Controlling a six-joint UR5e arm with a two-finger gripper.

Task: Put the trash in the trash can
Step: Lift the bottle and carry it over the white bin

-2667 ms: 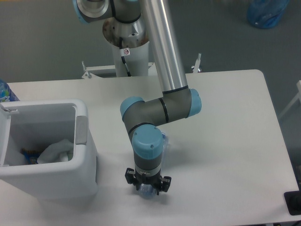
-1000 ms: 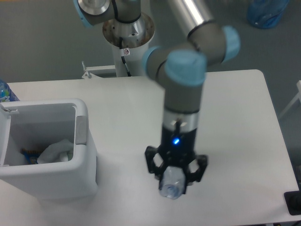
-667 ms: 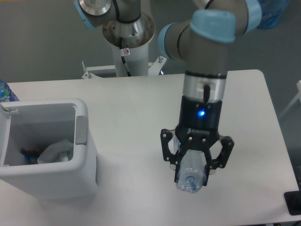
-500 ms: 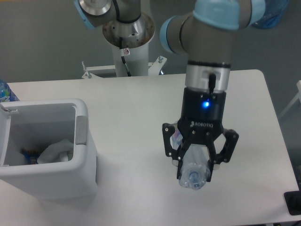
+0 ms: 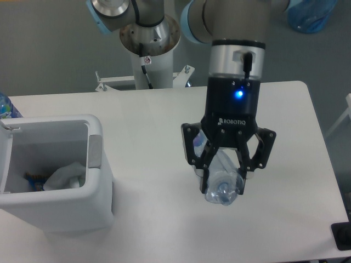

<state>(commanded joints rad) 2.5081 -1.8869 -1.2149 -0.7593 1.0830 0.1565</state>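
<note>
My gripper (image 5: pixel 223 178) hangs high above the middle of the table, shut on a crushed clear plastic bottle (image 5: pixel 221 188) whose cap end points toward the camera. The white trash can (image 5: pixel 97 181) stands at the left, well apart from the gripper. Inside it lies a crumpled white plastic wrapper (image 5: pixel 66 175), beside a small dark scrap by the bin's front rim.
A blue translucent jug (image 5: pixel 311 15) sits on the floor at the top right. The robot's base column (image 5: pixel 149 52) rises behind the table's far edge. A blue bottle top (image 5: pixel 5 107) shows at the left edge. A dark object (image 5: pixel 343 235) sits at the lower right corner.
The arm picked the bottle off the table front and lifted it high. Over the last half second it drifted slightly left and rose further.
</note>
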